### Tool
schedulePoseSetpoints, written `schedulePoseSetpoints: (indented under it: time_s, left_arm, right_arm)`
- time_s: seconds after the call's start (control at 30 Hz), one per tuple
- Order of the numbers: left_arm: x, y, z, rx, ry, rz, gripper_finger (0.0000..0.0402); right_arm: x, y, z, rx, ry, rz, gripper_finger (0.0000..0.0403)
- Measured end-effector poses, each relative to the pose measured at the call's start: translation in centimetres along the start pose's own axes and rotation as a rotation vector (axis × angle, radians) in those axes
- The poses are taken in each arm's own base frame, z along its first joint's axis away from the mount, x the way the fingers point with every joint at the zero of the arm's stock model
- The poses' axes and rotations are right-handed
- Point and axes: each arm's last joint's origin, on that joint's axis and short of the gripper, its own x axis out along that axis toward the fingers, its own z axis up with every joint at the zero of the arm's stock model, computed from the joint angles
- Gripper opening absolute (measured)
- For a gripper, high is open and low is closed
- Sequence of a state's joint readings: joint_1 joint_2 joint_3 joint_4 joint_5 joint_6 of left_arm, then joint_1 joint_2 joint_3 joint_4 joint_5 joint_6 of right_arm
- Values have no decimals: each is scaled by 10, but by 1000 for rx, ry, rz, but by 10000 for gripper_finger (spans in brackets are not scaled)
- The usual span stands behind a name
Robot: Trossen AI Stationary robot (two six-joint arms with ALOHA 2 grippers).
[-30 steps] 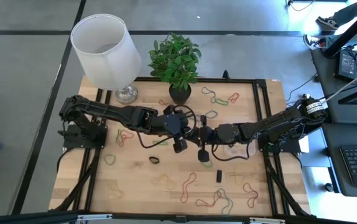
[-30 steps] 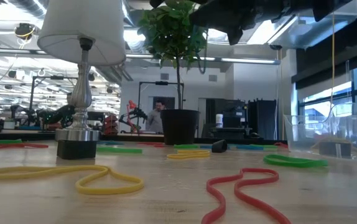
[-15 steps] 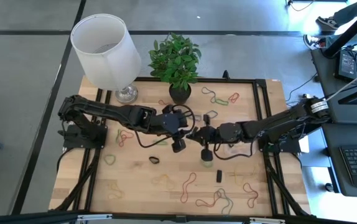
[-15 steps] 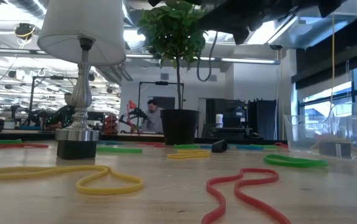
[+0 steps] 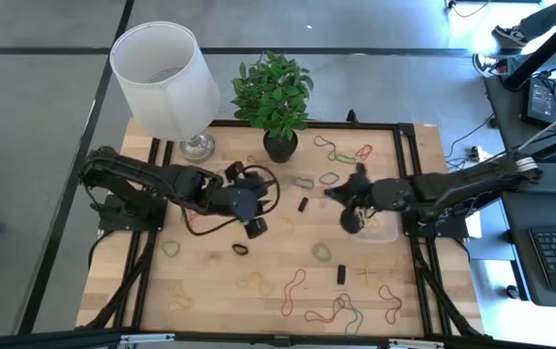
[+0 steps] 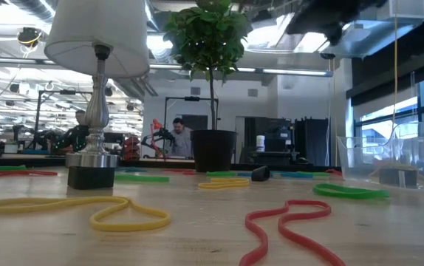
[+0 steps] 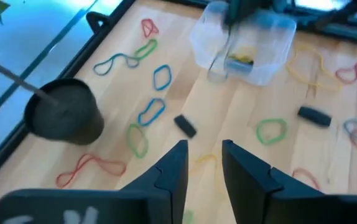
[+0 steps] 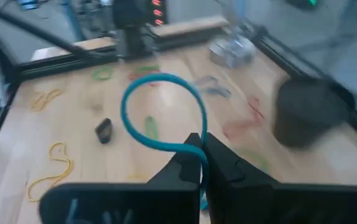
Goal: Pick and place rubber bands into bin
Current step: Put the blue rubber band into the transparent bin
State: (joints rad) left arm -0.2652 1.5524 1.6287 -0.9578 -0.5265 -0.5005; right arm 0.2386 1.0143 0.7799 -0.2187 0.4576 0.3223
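Rubber bands in red point(image 5: 293, 289), green point(image 5: 322, 252) and yellow point(image 6: 79, 208) lie flat across the wooden table. The clear bin point(image 5: 383, 233) rests on the table at the right, and the left wrist view shows something yellow inside the bin point(image 7: 247, 40). My right gripper point(image 5: 349, 222) hangs beside the bin's left edge, shut on a teal rubber band point(image 8: 160, 112). My left gripper point(image 5: 255, 226) is left of the table's middle, above the wood. In its wrist view the left gripper point(image 7: 203, 165) is open with nothing between its fingers. My right gripper pinches the teal rubber band at one end of its loop point(image 8: 191, 147) between its two shut fingers point(image 8: 219, 163). The rest of the loop stands out beyond the fingertips, open and rounded, lifted clear of the table.
The black plant pot point(image 5: 280, 145) and the lamp base point(image 5: 197, 146) stand at the far edge. Small black blocks point(image 5: 303, 205) point(image 5: 341, 274) lie among the bands. A black frame rail point(image 5: 409, 184) runs past the bin's right side. Bare wood lies near the left edge point(image 5: 200, 271).
Both grippers met near the table's middle, then parted. My left gripper drew back toward the table's left edge. My right gripper swung toward the right edge and a little toward the far edge, ending beside the bin. A black block between them came into sight.
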Motion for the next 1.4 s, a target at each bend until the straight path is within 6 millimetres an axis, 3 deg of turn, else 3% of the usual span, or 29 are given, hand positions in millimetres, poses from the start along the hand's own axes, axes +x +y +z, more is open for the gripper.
schedulePoseSetpoints:
  time_s: [0.23,0.43,0.57,0.9,1.17,1.4]
  left_arm:
    - [8,-1,-26,109,91,27,63]
    - [26,5,-62,177,154,-39,29]
    - [29,13,-83,156,98,-149,4]
    - [18,52,-130,58,-35,-248,3]
    - [6,72,-151,69,-79,-258,3]
    - [0,84,-155,137,-116,-245,3]
  right_arm:
    - [-50,-30,-10,296,102,-83,3]
    - [-62,-42,-27,479,236,-201,2]
    - [-59,-43,-40,556,380,-276,2]
    - [-39,-35,-68,621,758,-473,1]
    - [-23,-29,-79,588,877,-536,0]
    - [-3,-47,-100,677,894,-580,0]
